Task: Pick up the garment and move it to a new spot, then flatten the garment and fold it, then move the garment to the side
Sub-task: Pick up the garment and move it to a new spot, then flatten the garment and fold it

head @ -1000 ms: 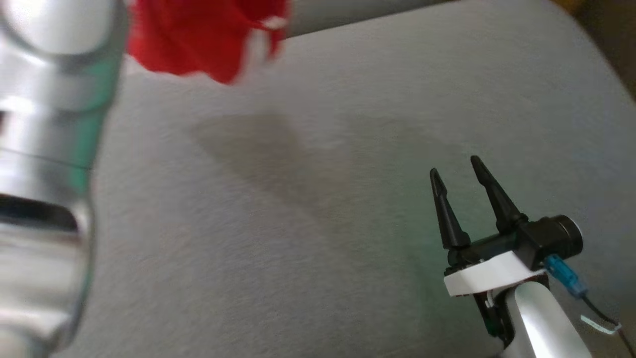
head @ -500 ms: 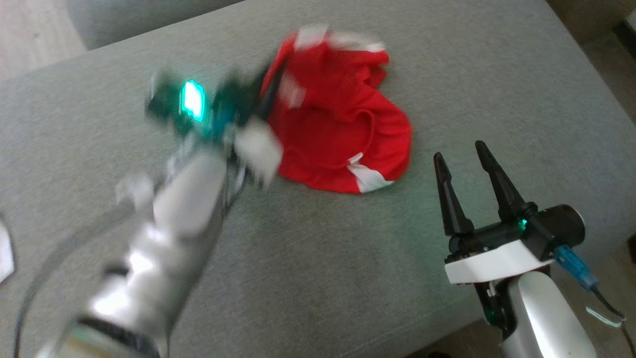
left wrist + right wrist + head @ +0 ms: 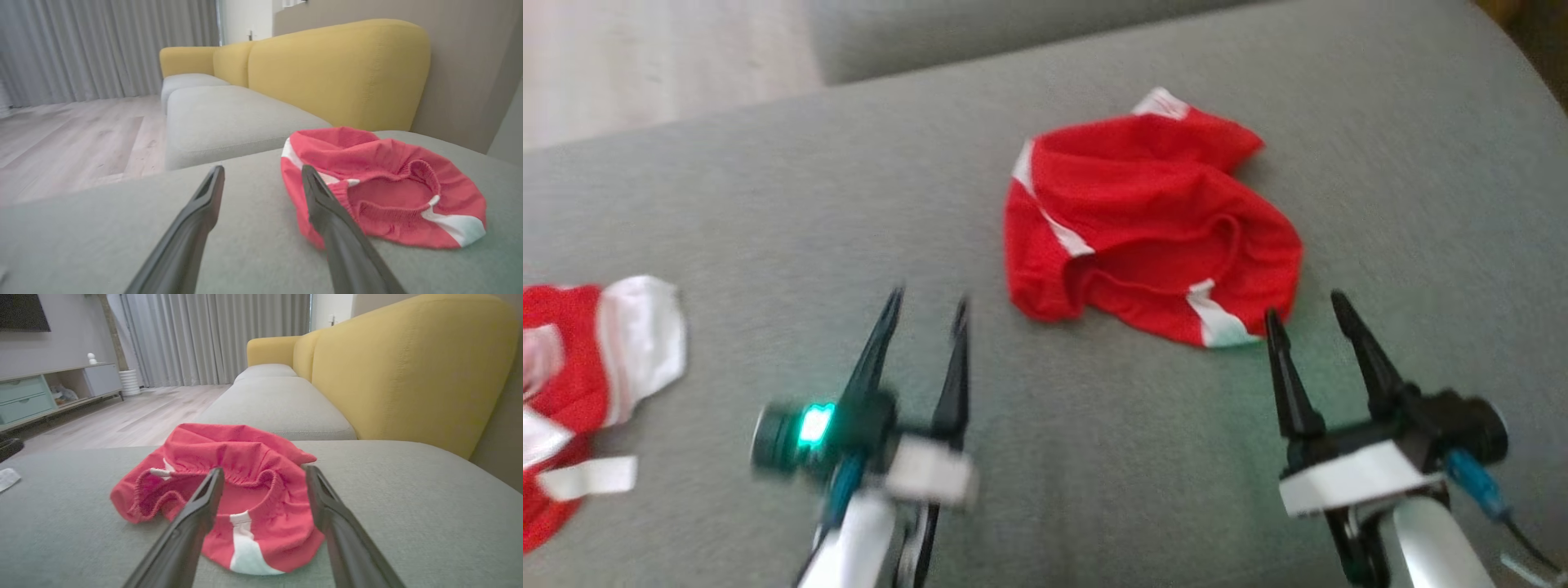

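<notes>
Head view: garment [image 3: 1152, 220] on cushion [image 3: 1094, 474], floor [image 3: 645, 65] beyond; left hand [image 3: 929, 300], right hand [image 3: 1303, 305] gape empty.

left gripper [image 3: 929, 298]: motion-blurred in head view; forearm cut by bottom edge
second red-and-white cloth [image 3: 572, 359]: blurred, cut by left edge
crumpled red fabric garment with white stripes [image 3: 245, 457]: near hem partly behind right gripper [image 3: 264, 469] fingers, right wrist view
small white object [image 3: 92, 358] atop pale low cabinet [image 3: 100, 377]: too small to identify
flat white scrap [image 3: 7, 477]: cut by left edge

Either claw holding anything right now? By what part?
Nothing held. Left claw and right claw both open; red garment lies loose on the cushion.
</notes>
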Tool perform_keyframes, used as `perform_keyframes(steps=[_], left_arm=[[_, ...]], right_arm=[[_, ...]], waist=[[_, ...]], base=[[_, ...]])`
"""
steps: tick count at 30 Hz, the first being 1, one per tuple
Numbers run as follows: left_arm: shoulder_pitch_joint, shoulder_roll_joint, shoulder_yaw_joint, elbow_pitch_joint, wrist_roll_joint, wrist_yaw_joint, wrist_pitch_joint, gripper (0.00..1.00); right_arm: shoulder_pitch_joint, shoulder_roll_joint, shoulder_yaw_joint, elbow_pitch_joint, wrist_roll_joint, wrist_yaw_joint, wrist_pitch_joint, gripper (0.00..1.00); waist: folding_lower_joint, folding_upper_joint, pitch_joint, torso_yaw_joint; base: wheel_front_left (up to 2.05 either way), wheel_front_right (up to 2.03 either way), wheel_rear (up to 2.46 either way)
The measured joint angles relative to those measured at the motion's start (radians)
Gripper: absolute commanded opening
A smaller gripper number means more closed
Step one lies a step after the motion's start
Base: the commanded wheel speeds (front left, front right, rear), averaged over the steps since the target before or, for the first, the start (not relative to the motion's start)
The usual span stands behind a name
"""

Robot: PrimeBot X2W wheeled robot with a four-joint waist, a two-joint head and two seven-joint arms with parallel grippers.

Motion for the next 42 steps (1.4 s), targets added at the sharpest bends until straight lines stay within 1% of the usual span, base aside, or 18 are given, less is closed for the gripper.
perform_keyframes(steps=[2,5,10,14,15,16,21,29,42], left_arm=[[0.109,0.000,0.035,-0.078,0.003,0.011,0.000,1.00],[0.223,0.000,0.075,-0.187,0.020,0.034,0.000,1.00],[0.327,0.000,0.111,-0.312,0.047,0.051,-0.001,1.00],[0.400,0.000,0.121,-0.370,0.062,0.052,-0.002,1.00],[0.416,0.000,0.125,-0.379,0.062,0.065,-0.002,1.00],[0.431,0.000,0.131,-0.384,0.061,0.073,-0.002,1.00],[0.461,0.001,0.134,-0.381,0.061,0.074,-0.002,1.00],[0.466,0.002,0.136,-0.358,0.078,0.050,-0.002,1.00],[0.468,0.002,0.132,-0.354,0.077,0.050,-0.002,1.00]], right_arm=[[0.033,0.001,-0.006,-0.004,-0.001,0.000,0.000,1.00],[0.088,0.002,-0.014,-0.021,-0.001,0.000,0.000,1.00],[0.146,0.003,-0.045,-0.044,0.001,0.000,0.002,1.00],[0.186,0.003,-0.047,-0.063,0.000,0.000,0.003,1.00],[0.195,0.004,-0.046,-0.063,0.000,0.000,0.003,1.00],[0.202,0.004,-0.046,-0.065,-0.001,0.000,0.003,1.00],[0.210,0.004,-0.047,-0.066,-0.008,0.000,0.003,1.00],[0.211,0.004,-0.044,-0.065,-0.008,0.000,0.003,1.00],[0.211,0.005,-0.044,-0.061,-0.008,0.000,0.003,1.00]], waist=[[-0.0002,0.0000,-0.031,0.030],[-0.0003,0.0000,-0.071,0.075],[-0.0002,0.0000,-0.122,0.146],[-0.0001,0.0000,-0.156,0.178],[-0.0002,0.0000,-0.162,0.182],[-0.0002,0.0000,-0.166,0.185],[0.0001,0.0000,-0.171,0.190],[0.0001,0.0000,-0.187,0.186],[0.0001,0.0000,-0.187,0.179]], base=[[0.00,0.00,0.00],[0.00,0.00,0.00],[0.00,0.00,0.00],[0.00,0.00,0.00],[0.00,0.00,0.00],[0.00,0.00,0.00],[0.00,0.00,0.00],[0.00,0.00,0.00],[0.00,0.00,0.00]])
